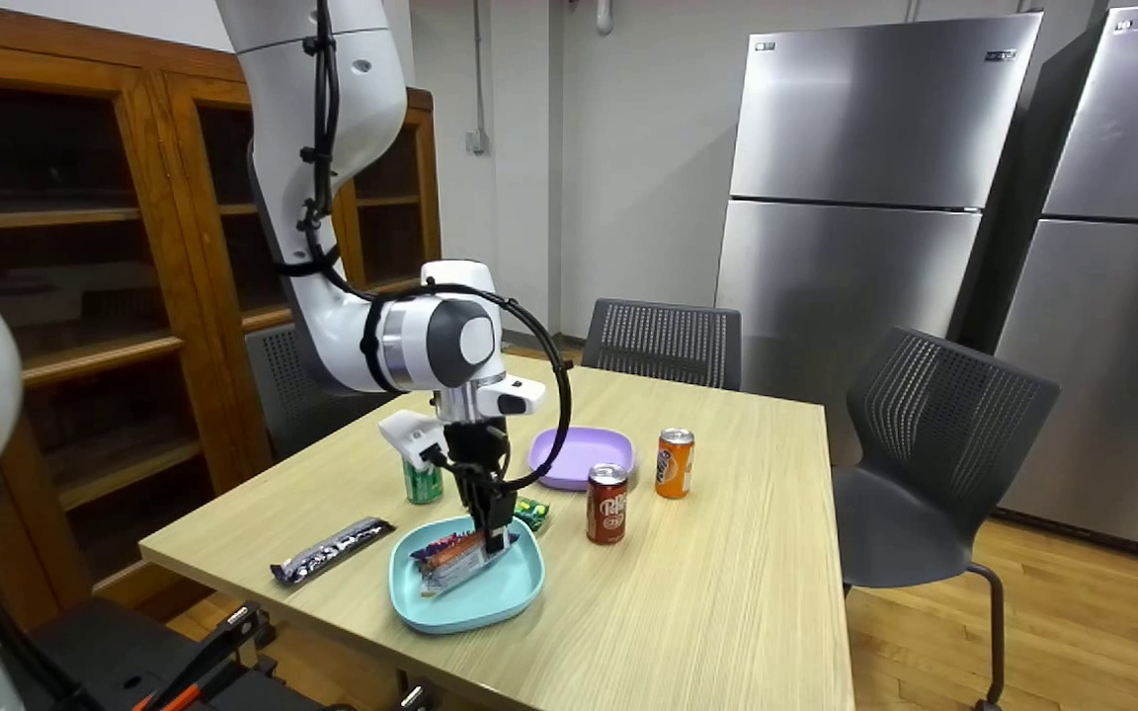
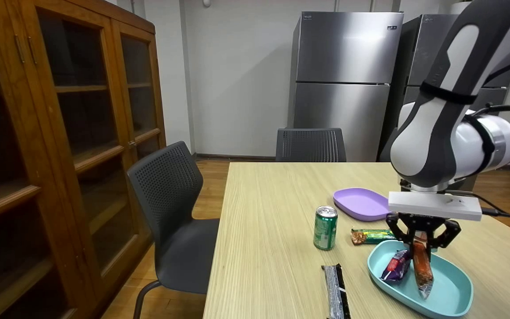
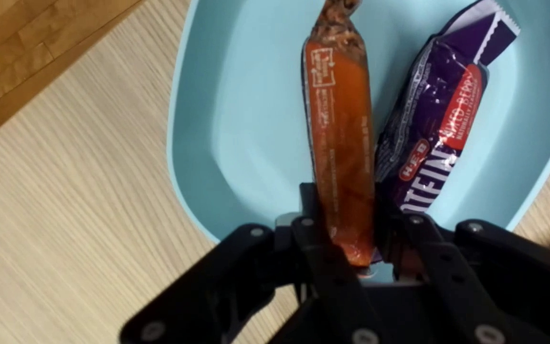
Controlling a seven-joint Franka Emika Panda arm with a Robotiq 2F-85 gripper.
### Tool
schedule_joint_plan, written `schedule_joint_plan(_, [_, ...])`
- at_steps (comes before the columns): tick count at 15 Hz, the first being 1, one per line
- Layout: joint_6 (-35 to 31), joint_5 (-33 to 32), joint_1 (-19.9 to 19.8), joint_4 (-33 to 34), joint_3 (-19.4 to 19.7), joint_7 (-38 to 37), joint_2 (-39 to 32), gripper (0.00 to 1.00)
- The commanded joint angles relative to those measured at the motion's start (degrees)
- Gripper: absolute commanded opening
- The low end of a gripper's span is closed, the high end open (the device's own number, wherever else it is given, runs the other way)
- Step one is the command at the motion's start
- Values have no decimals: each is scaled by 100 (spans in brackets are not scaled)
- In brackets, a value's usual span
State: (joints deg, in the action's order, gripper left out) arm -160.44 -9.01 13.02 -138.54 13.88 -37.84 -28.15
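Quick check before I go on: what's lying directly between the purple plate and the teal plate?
A green-wrapped snack bar lies between the purple plate and the teal plate; both exterior views show it.

The wrist view's top edge crops the turquoise plate [image 3: 251,114] and orange bar [image 3: 344,138].
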Motion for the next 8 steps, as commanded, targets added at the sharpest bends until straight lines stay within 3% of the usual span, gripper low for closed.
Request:
schedule_joint_plan(1, [257, 36, 168, 19, 136, 34, 151, 58])
schedule_joint_plan(7, [477, 112, -75, -112, -32, 400, 702, 99])
schedule_joint_plan(8, [518, 121, -109, -111, -66, 446, 790, 100])
